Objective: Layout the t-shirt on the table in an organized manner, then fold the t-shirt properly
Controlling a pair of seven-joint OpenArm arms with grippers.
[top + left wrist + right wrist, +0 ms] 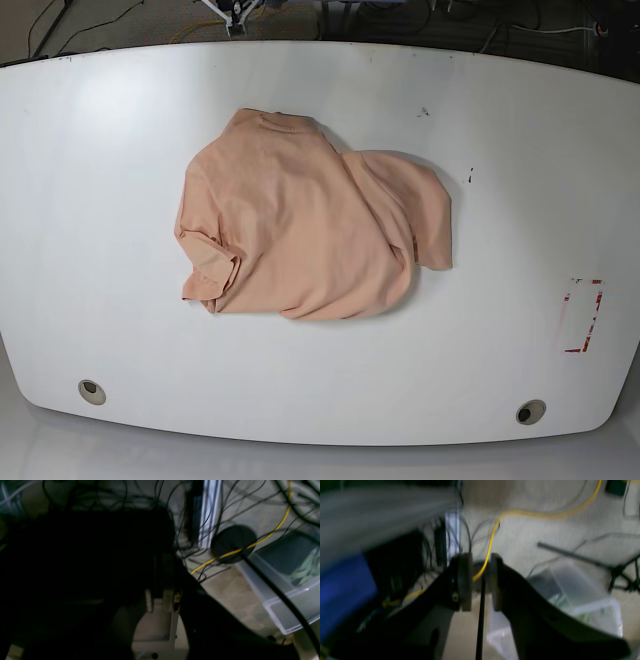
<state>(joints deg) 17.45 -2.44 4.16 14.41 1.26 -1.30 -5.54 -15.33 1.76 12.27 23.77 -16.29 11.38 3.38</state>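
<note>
**A:** So where did the t-shirt (pixel 305 225) end up?

**B:** Right around the middle of the surface (pixel 90 150), in a soft rumpled heap. Peach-pink matte cotton, all rounded lumps and shallow creases, nothing laid flat. One sleeve was bunched up at the heap's 8 o'clock edge, and a loose flap of fabric hung out toward 3 o'clock. The collar looked to sit up around 12 o'clock. No print showing, just plain cloth.

**A:** And the surface itself?

**B:** Big glossy white slab with rounded corners. Two round grommet holes near the front edge, one at 7 o'clock (pixel 91 391) and one at 5 o'clock (pixel 530 411) from the shirt. A red-marked rectangle (pixel 582 316) off at 4 o'clock, well apart from the cloth, plus a couple of dark specks up at 1 o'clock.

**A:** Arms doing anything?

**B:** Neither showed in the base view. Both wrist cams just stared at the floor: tangled black cables, a yellow cable (pixel 262 538), a clear plastic bin (pixel 295 600). The left gripper (pixel 160 600) was mostly a dark silhouette, fingers closed together with nothing in them. The right gripper (pixel 481 580) was blurry, fingers (pixel 465 580) with a narrow gap, holding nothing.
</note>
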